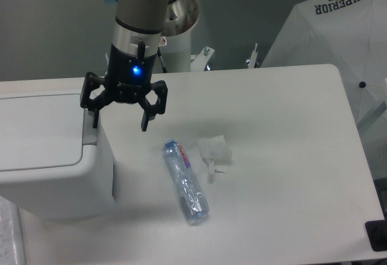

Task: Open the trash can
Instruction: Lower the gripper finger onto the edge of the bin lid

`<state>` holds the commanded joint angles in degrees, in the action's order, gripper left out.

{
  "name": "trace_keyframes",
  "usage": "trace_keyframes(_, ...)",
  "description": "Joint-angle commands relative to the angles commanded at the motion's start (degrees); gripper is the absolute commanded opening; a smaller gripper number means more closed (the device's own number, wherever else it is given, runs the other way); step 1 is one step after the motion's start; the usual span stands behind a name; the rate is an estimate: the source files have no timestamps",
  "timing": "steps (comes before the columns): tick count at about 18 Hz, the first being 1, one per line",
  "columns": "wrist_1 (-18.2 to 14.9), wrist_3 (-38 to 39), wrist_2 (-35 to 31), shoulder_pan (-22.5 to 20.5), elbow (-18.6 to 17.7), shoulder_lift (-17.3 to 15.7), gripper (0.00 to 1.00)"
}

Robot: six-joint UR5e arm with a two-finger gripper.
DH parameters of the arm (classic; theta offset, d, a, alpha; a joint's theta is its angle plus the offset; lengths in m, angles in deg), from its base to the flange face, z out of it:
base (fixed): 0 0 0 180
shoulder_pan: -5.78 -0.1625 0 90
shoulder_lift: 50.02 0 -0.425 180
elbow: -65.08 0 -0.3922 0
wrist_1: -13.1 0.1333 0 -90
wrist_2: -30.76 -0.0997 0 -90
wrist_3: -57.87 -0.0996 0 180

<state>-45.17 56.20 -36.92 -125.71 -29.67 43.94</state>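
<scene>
The boxy white plastic trash can (51,150), lid down, fills the table's left edge; the black two-finger gripper (120,122) hangs over its right rim, jaws spread wide, holding nothing.

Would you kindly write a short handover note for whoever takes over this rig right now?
Gripper: jaws open, holding nothing, poised above the right edge of the large boxy white plastic trash can, near its grey push-button strip. Whether a fingertip touches the strip cannot be told.
Trash can: at the table's left side, flat lid lying closed.
Nearby: a clear plastic bottle lying on its side on the white table, with a crumpled white tissue beside it; both untouched.
Done: arm brought to the bin.
Left: probably press the button strip so the lid lifts, then confirm it is open.
</scene>
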Motion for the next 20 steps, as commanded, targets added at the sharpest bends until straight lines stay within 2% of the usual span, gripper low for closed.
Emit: trace_keyframes(20,0.1,-0.1,-0.2,0.1,-0.4,0.8,1.00)
